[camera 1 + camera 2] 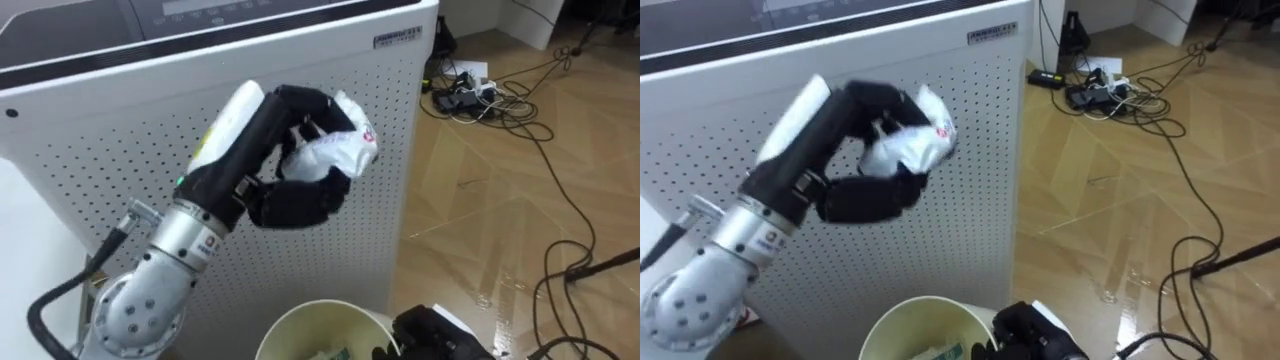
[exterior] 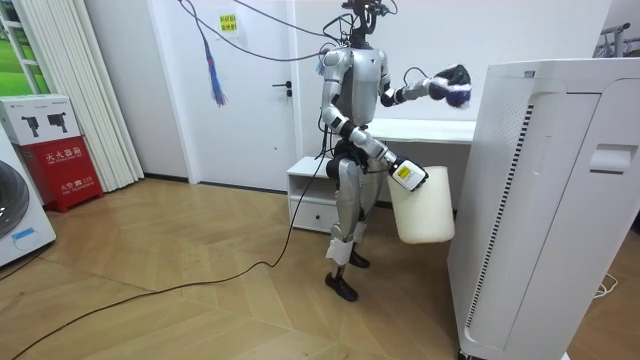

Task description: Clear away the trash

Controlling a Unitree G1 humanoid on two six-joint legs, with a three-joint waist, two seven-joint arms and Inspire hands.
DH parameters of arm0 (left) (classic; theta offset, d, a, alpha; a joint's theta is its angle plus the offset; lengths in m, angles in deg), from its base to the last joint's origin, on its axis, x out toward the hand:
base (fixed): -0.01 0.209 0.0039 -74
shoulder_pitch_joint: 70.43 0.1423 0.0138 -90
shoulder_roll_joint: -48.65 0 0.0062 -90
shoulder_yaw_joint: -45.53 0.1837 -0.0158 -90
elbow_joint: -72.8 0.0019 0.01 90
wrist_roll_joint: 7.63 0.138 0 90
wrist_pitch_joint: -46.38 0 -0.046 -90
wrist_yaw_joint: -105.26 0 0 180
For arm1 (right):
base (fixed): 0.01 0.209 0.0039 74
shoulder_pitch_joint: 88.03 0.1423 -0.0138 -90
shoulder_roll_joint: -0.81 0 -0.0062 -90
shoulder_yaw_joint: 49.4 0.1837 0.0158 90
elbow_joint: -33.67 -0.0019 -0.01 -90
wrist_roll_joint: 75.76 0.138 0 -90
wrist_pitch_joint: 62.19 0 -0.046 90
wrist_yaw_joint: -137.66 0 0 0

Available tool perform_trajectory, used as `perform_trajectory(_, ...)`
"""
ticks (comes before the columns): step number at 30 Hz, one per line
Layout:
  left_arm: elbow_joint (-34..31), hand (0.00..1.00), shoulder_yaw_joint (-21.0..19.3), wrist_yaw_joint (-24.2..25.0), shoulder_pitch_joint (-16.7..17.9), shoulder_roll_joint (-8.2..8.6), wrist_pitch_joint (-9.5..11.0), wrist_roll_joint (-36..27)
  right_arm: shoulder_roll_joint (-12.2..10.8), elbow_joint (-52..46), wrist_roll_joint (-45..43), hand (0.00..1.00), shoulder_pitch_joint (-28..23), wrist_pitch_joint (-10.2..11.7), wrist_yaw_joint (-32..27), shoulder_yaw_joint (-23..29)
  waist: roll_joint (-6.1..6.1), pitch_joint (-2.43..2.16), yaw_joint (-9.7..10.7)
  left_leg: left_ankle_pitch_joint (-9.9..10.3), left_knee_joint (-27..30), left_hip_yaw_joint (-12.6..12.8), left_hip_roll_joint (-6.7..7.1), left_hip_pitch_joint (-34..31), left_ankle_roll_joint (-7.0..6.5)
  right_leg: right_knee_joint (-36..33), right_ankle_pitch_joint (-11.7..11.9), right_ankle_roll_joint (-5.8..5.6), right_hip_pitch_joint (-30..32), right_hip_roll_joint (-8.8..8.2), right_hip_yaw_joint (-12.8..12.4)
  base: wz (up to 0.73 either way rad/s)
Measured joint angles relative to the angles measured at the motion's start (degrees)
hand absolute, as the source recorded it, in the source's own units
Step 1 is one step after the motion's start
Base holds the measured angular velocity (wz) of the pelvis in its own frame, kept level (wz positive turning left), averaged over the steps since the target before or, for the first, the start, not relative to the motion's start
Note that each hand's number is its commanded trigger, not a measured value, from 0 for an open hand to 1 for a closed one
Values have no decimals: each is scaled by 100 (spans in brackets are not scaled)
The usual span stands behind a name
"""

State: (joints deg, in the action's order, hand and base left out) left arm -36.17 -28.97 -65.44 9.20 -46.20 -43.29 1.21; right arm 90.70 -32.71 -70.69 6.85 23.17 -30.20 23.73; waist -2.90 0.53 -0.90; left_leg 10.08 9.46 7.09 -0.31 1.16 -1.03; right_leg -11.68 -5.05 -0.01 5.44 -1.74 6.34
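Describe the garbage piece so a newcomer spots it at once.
Find the tall white perforated cabinet. In front of its dotted panel the robot's left hand is raised, black fingers curled round the garbage. It is a crumpled white wrapper with a red mark, creased where the panel behind is flat, and higher than the cream bin at the right hand.

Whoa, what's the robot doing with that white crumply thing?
It is picking up rubbish. Its left hand is curled round a crumpled white wrapper, raised in front of a tall white perforated appliance. Its right hand holds a cream bin by the rim, lower down. The wrapper is not in the bin yet.
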Motion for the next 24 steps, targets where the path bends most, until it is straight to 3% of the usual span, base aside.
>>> perform_trajectory(5,138,100,311,435,421,-5,70,-319,-6,1,189,100,240,9,-126,-42,18,8,-15,-1,9,-6,-8,-103,-2,-14,5,9,115,5,1,1)
perform_trajectory(8,457,100,397,795,624,-31,85,-354,5,1,207,100,359,48,-138,-33,46,21,102,-1,11,-138,-8,-166,-2,-10,3,11,133,-15,102,14)
perform_trajectory(12,827,100,728,1155,655,-51,75,-353,4,2,206,100,383,78,-160,-33,131,38,169,-2,7,-158,3,-214,-3,9,3,11,156,-21,158,6)
perform_trajectory(21,1606,100,1046,1607,725,-150,45,-307,-11,248,245,100,383,105,-161,-75,142,47,225,-2,7,-142,-8,-341,-3,18,7,16,268,-11,164,0)
perform_trajectory(22,1608,66,1047,1637,729,-158,45,-307,-16,275,263,100,383,105,-159,-76,141,48,223,-2,8,-142,-8,-352,-3,18,8,18,279,-11,164,0)
perform_trajectory(23,1615,21,1046,1666,755,-160,45,-297,-16,327,302,100,383,105,-156,-102,138,50,221,-2,8,-134,-9,-358,-3,18,9,19,284,-12,163,0)
perform_trajectory(24,1618,0,1047,1695,770,-155,45,-252,-16,393,364,100,384,105,-147,-114,137,49,221,-2,7,-131,-15,-357,-3,17,9,19,283,-12,163,0)
